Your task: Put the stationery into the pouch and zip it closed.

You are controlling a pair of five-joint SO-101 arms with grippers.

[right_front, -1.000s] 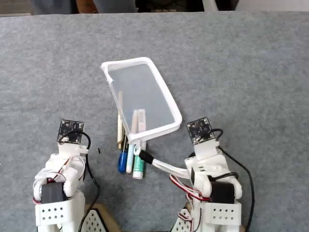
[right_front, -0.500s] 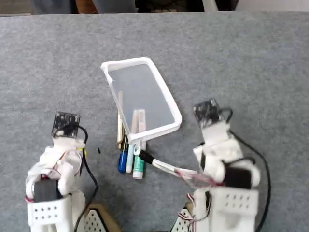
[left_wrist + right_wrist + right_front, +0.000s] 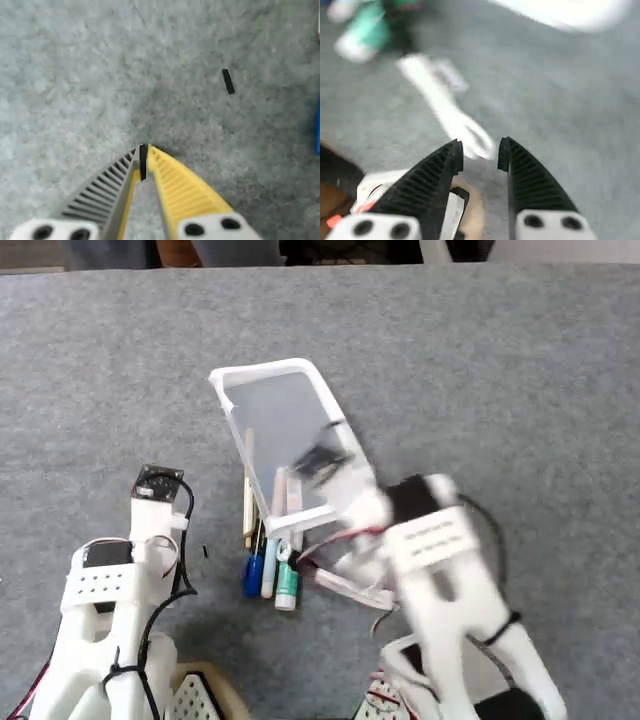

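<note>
Grey felt (image 3: 520, 360) covers the whole table, and both arms work low over its near half. The left gripper (image 3: 144, 155) is clenched on nothing, its grey and yellow tips pressed together just above the felt. It sits well apart from the stationery, which looks like a parked pose that leaves the other arm room. A small black chip (image 3: 228, 81) lies near it on the cloth. The right gripper (image 3: 479, 150) has its black jaws parted by a narrow gap, empty, directly above the white strap (image 3: 445, 110) that trails from the pouch's near corner. That placement suggests it is lining up on the strap or the zip pull, though blur hides which. Beyond it lies the translucent pouch (image 3: 290, 430) with its white rim, flat on the felt and its mouth facing the arms. The blue pen (image 3: 254, 575), a white pen (image 3: 268, 575) and the teal marker (image 3: 287, 585) poke out of that mouth side by side. A wooden pencil (image 3: 248, 500) lies along the pouch's edge, and I cannot tell whether it is inside or beside. With those ends protruding, the zip likely cannot run yet.
</note>
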